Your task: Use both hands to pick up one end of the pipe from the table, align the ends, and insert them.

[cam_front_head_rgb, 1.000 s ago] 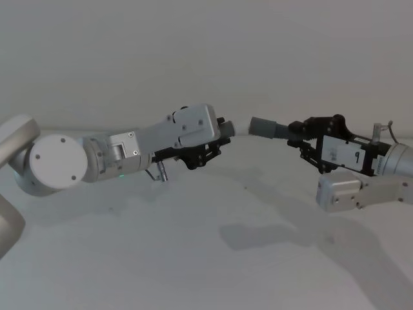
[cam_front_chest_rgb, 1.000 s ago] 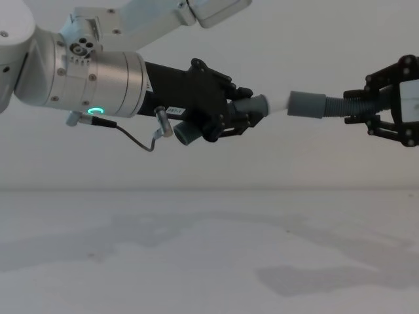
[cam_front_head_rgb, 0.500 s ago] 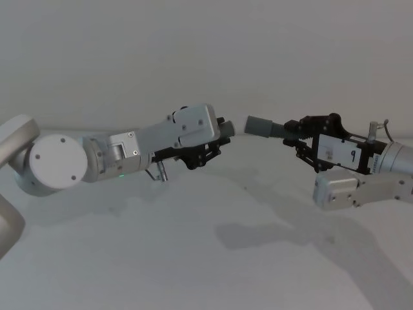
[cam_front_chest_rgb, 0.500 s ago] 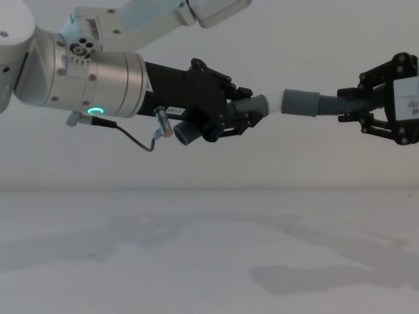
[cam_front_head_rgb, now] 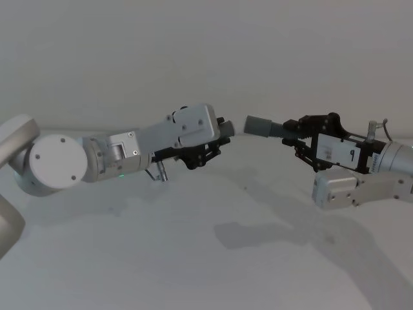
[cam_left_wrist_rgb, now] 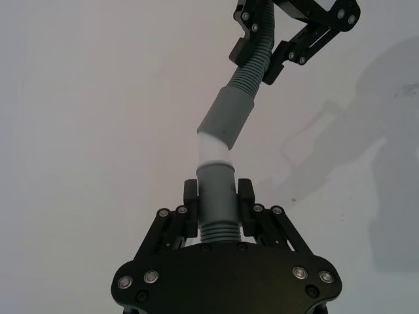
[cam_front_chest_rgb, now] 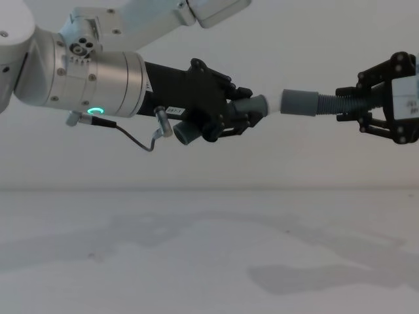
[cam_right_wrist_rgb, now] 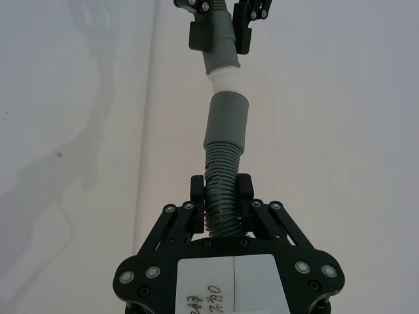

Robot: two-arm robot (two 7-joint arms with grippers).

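Pipe pieces are being held in the air above the white desk [cam_front_chest_rgb: 196, 261], one in each end effector, with their ends facing each other. The left end effector [cam_front_chest_rgb: 245, 112], on the arm with the green ring light [cam_front_chest_rgb: 95, 111], is pinching the short elbow [cam_left_wrist_rgb: 217, 196] by its collar, so that the pale narrow tip [cam_left_wrist_rgb: 213, 145] is pointing toward the other arm. The right end effector [cam_front_chest_rgb: 366, 111] is pinching the corrugated hose [cam_right_wrist_rgb: 221, 190] on its ribbed part, with the smooth wider cuff [cam_front_chest_rgb: 299, 103] sticking out toward the elbow. In the chest view the cuff's mouth is sitting just beside the tip, almost touching it, and the two pieces are lying nearly on one line; in the left wrist view the cuff is angling slightly off the elbow's axis. Whether the tip is already inside the cuff cannot be told. Compared with a second ago, the right end effector and its hose are sitting closer to the left one, the gap between cuff and tip having shrunk a little, while the left end effector is holding the same place. Since half a second ago the change is very small.
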